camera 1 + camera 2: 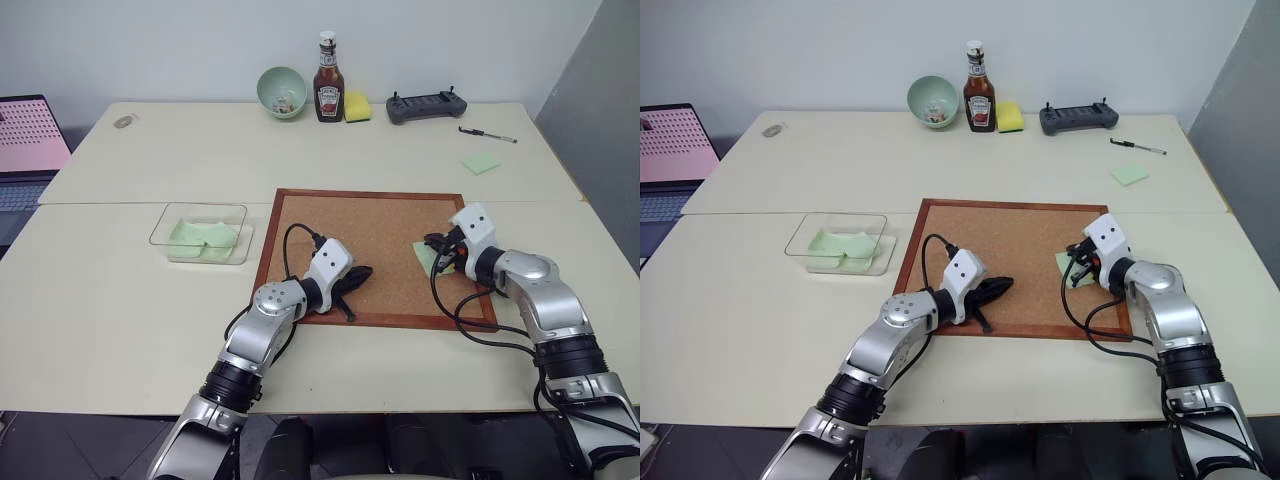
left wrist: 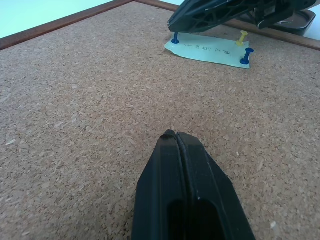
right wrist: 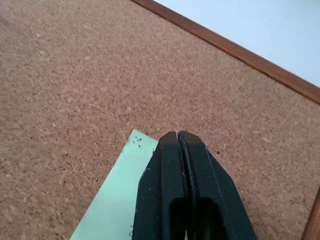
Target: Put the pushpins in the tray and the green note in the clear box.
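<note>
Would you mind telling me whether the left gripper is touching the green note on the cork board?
Apart. In the left wrist view the shut left gripper hovers over bare cork board, with open cork between it and the green note pinned farther off.

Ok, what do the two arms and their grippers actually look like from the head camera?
Both arms are silver-grey metal with rounded joint housings and black ribbed sections near the shoulders. Each wrist carries a white boxy module with small dark dots, and loose black cables loop from it back to the forearm. The left gripper and right gripper each have two slim, tapering black fingers.
</note>
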